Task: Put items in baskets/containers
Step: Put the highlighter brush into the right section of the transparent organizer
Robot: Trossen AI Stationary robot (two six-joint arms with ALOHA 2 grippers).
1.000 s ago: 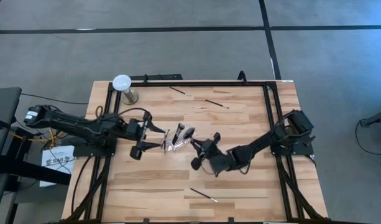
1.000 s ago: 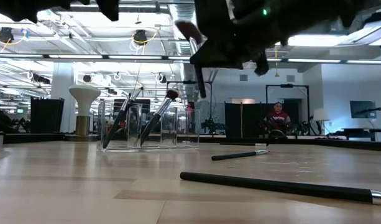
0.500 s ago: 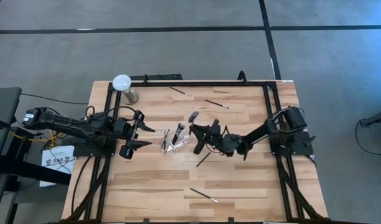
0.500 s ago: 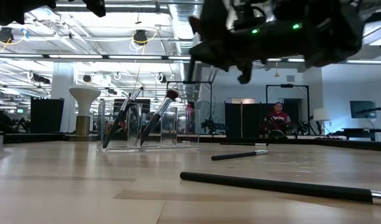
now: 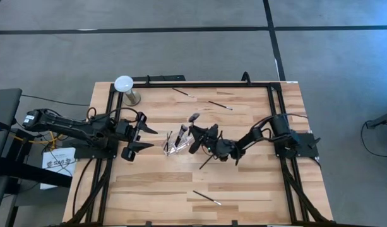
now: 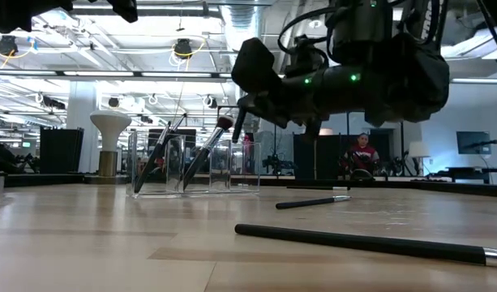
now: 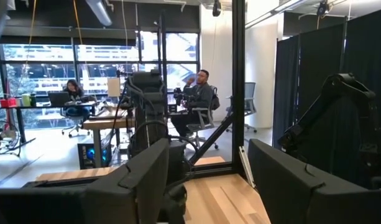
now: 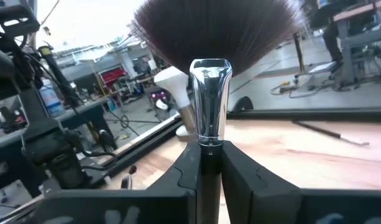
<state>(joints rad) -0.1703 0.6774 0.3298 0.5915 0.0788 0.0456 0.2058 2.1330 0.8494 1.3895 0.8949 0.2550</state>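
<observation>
The clear cup (image 5: pixel 176 145) stands mid-table with a few brushes leaning in it; in the low view the cup (image 6: pixel 232 166) shows two of them slanting. My right gripper (image 5: pixel 201 137) hovers just right of the cup, shut on the fan brush (image 5: pixel 194 118), whose wide dark head (image 8: pixel 218 31) fills the right wrist view. My left gripper (image 5: pixel 144 139) waits open, left of the cup. Loose brushes lie flat on the table: two (image 5: pixel 182 93) (image 5: pixel 220 105) near the far edge, one (image 5: pixel 207 198) mid-table under my right arm, one near the near edge. My right gripper pinches the fan brush between its two fingers (image 8: pixel 178 180) on the dark handle (image 8: pixel 209 158), just below the silver ferrule (image 8: pixel 210 99). The brush is lifted clear and tilted, its fan head toward the far edge, its thin handle end (image 5: pixel 206 162) pointing down toward the table.
A white-domed stand (image 5: pixel 125 85) sits at the table's far left corner, also seen behind the cup as the stand (image 6: pixel 110 134). A black frame rail (image 5: pixel 269 85) borders the table. A long dark brush handle (image 6: pixel 362 242) lies close to the low camera. People sit in the room beyond.
My right gripper carried the fan brush from the near-middle of the table toward the far edge and the cup, and came lower. My left gripper drew back from the cup toward the table's left edge and then kept still.
</observation>
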